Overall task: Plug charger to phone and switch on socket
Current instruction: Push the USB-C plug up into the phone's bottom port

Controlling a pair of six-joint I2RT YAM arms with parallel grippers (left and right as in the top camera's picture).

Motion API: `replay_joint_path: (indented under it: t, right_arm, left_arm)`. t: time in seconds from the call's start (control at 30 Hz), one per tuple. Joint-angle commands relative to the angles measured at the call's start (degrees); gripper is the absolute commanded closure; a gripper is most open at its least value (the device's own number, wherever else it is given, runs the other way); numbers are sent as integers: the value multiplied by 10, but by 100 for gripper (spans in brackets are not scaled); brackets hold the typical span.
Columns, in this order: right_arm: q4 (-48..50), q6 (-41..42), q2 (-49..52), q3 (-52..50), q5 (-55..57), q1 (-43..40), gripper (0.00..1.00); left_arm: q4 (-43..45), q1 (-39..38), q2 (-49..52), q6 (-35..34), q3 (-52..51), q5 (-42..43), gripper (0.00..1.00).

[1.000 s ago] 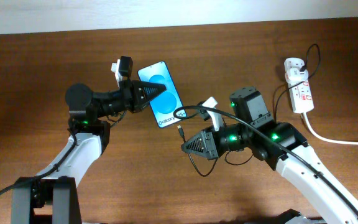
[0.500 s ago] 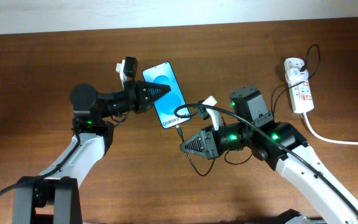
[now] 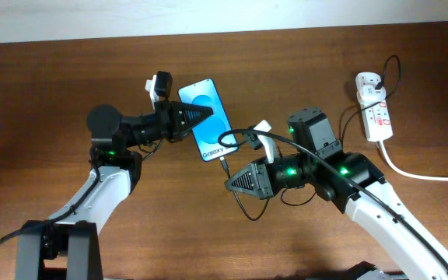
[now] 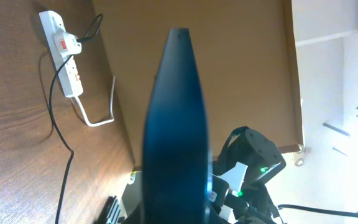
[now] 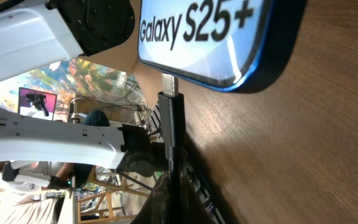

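Observation:
My left gripper (image 3: 197, 117) is shut on the phone (image 3: 208, 119), held tilted with its blue "Galaxy" screen up; in the left wrist view the phone (image 4: 178, 124) shows edge-on. My right gripper (image 3: 229, 181) is shut on the charger (image 3: 225, 165), a thin black cable whose small plug points at the phone's lower edge. In the right wrist view the plug (image 5: 169, 84) sits just below the phone (image 5: 216, 37), nearly touching it. The socket (image 3: 374, 106) is a white strip with red marks at the far right; it also shows in the left wrist view (image 4: 63, 51).
A thick white lead (image 3: 422, 174) runs from the socket off the right edge. The black charger cable (image 3: 395, 70) loops out of the socket's top. The table's back edge (image 3: 224, 31) meets a white wall.
The left gripper has carried the phone a little right and down toward the plug between one second and half a second ago. Since then nothing has visibly moved.

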Motion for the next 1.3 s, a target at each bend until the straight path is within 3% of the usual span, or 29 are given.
replay_joint_path:
  t: [0.0, 1.27]
  right_arm:
    - [10, 5, 10, 1, -1, 4, 96]
    - [27, 4, 10, 1, 1, 4, 96]
  left_arm:
    - [7, -1, -2, -6, 8, 33, 100]
    - [7, 1, -2, -36, 8, 66, 100]
